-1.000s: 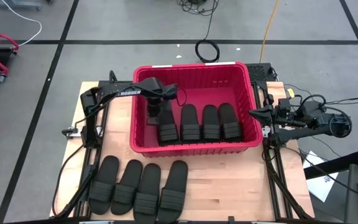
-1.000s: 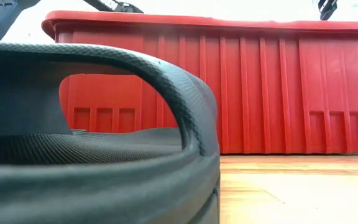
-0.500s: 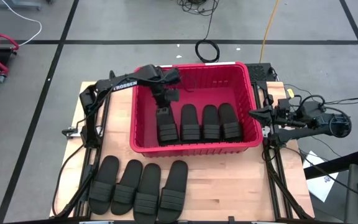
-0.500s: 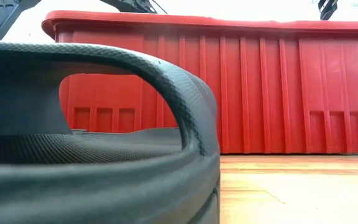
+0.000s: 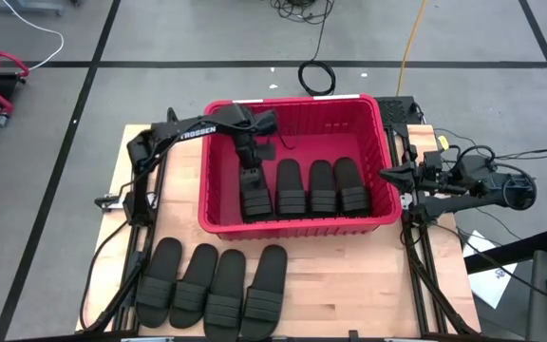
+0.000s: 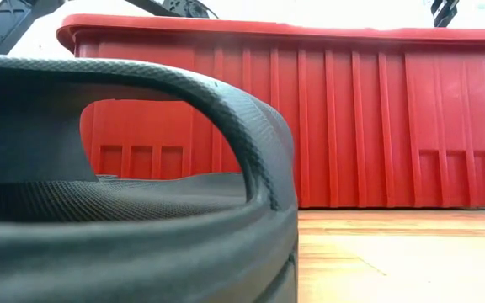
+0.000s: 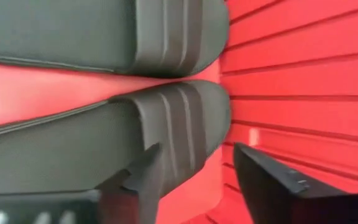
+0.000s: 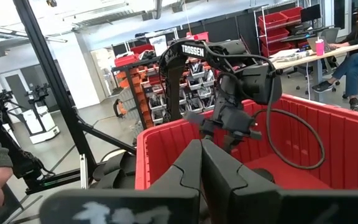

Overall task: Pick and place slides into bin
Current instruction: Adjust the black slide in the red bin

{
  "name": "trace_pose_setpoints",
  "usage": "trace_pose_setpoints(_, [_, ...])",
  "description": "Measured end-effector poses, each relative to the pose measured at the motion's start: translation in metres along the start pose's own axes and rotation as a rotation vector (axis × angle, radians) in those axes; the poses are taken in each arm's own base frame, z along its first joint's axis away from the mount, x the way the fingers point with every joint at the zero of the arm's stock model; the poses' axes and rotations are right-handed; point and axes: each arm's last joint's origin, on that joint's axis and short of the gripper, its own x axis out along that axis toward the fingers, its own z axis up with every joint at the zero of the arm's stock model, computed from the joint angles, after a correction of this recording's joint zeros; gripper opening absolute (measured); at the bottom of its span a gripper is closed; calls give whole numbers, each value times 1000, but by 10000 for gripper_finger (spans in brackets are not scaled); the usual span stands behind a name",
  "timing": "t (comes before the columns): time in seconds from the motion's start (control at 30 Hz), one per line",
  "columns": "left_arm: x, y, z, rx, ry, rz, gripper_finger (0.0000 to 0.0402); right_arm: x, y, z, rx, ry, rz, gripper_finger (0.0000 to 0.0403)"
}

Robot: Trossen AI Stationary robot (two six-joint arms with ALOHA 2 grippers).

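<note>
The red bin [image 5: 218, 223] stands mid-table. Inside it, several black slides lie flat on its floor in a row along the near wall; the leftmost slide [image 5: 255, 198] [image 7: 104, 140] is below my left gripper [image 5: 251, 173] [image 7: 194, 180]. That gripper slants down over this slide's far end with open fingers, and nothing is between them. Several more slides [image 5: 212, 283] lie side by side on the table in front of the bin; one slide's strap [image 6: 141, 101] fills the low view. My right gripper [image 5: 385, 173] [image 8: 201, 158] waits shut at the bin's right side.
The bin's far half [image 5: 330, 128] holds no slides, only my left arm's cable. The bin's ribbed near wall [image 6: 352, 126] rises behind the table slides. Bare wood [image 5: 368, 275] lies at the near right. A seated person [image 8: 353, 43] and shelves show in the room beyond.
My left gripper has risen inside the bin, tipping from pointing nearly straight down to a slant. The leftmost slide in the bin has stayed flat where it lay. My right arm has kept still.
</note>
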Motion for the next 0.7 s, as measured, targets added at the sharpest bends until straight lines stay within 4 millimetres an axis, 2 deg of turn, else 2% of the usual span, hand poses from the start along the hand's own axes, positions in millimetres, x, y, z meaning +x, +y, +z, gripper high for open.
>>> trace_pose_setpoints(0.17, [4, -4, 2, 14, 9, 27, 252, 0, 0, 0, 0, 0, 1, 0])
trace_pose_setpoints(0.3, [8, -5, 3, 40, 24, 72, 278, 0, 1, 0, 0, 7, 26, 0])
trace_pose_setpoints(0.7, [40, 14, -14, -74, 38, 14, 289, 0, 1, 0, 0, 7, 27, 0])
